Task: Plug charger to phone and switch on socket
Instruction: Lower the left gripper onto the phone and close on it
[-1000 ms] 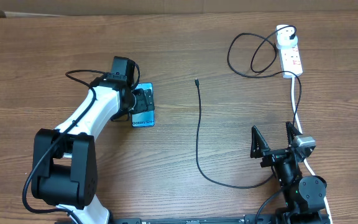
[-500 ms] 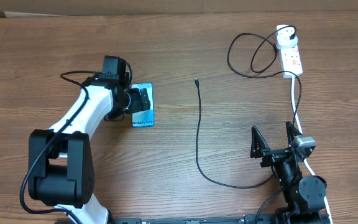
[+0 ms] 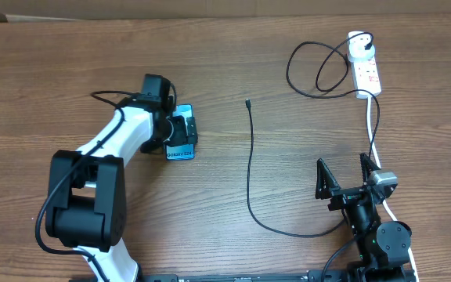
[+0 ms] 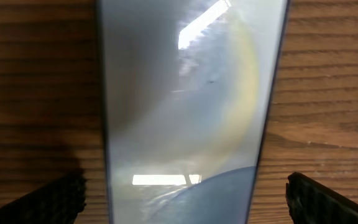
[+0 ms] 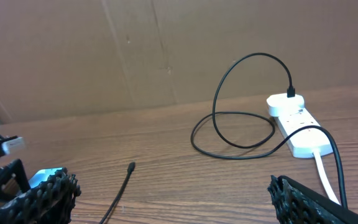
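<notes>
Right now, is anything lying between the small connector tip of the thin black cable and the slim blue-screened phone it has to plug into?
Nothing visible does: only bare wooden table lies between the connector tip and the phone. The open left gripper does straddle the phone itself.

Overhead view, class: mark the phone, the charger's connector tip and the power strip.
phone (image 3: 180,151), overhead view, on the blue screen's lower end by the Galaxy text.
charger's connector tip (image 3: 247,102), overhead view, on the cable's free end.
power strip (image 3: 369,75), overhead view, on its white body, mid-length.
</notes>
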You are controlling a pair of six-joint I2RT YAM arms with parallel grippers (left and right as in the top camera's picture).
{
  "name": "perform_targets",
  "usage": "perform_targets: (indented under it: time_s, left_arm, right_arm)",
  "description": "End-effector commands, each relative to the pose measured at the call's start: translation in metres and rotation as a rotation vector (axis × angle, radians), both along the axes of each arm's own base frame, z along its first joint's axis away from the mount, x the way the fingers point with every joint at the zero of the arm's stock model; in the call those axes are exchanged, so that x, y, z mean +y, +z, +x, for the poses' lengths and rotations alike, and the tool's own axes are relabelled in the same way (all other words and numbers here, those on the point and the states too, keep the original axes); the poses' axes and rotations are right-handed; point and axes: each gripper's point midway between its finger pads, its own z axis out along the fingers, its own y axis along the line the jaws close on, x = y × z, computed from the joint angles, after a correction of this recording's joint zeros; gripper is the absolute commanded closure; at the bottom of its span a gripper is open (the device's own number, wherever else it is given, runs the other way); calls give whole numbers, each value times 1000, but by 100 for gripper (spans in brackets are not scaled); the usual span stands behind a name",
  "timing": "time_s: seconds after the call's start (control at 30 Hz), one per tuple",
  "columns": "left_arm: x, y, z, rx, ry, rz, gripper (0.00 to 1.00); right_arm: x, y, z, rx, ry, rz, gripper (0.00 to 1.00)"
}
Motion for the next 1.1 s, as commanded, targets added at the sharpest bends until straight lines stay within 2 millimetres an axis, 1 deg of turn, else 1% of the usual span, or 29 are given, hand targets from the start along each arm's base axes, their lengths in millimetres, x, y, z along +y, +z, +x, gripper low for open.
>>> perform_targets:
  time_s: [0.0, 0.33, 0.57, 0.77, 0.9, 0.97, 1.07]
  left_arm:
    - [-4, -9, -1, 7, -10, 42, 0]
    - [12, -8, 7, -50, -1, 208, 0]
    - [2, -12, 8, -60, -20, 213, 9]
    - [0, -23, 4, -34, -24, 217, 9]
    - [0, -24, 4, -29, -2, 214, 16]
    - [1, -24, 4, -28, 6, 214, 26]
    - [1, -24, 4, -28, 6, 214, 27]
  right_arm:
    - [2, -3, 0, 0, 11, -4, 0]
    - [2, -3, 0, 0, 11, -4, 0]
    - [2, -3, 0, 0, 11, -4, 0]
    - [2, -3, 0, 0, 11, -4, 0]
    - [2, -3, 0, 0, 11, -4, 0]
    - [2, -3, 0, 0, 11, -4, 0]
    - [2, -3, 0, 0, 11, -4, 0]
